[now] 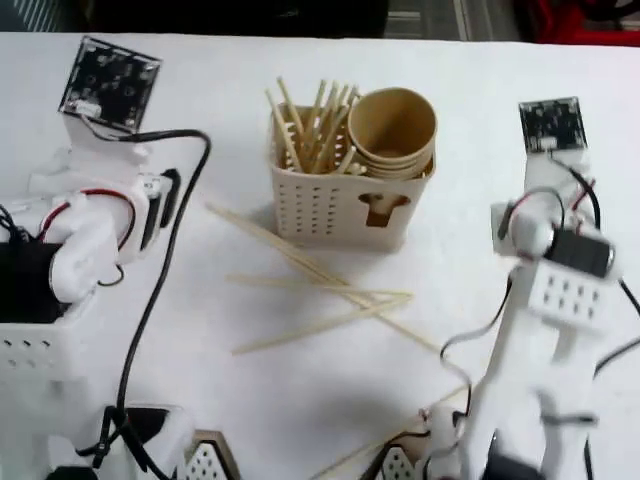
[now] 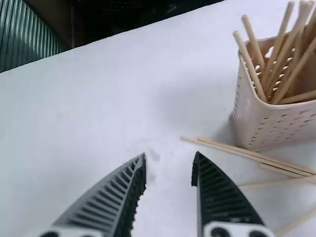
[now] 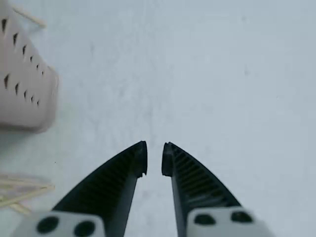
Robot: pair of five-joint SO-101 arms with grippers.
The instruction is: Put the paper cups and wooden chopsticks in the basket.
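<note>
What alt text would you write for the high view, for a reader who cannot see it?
A white perforated basket at mid-table holds a stack of paper cups and wooden chopsticks. More chopsticks lie loose and crossed on the table in front of it, and two robot arms flank it.

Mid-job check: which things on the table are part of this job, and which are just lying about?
Job: basket; paper cups stacked in it; chopsticks standing in it; loose chopsticks on the table.
Lying about: nothing.
</note>
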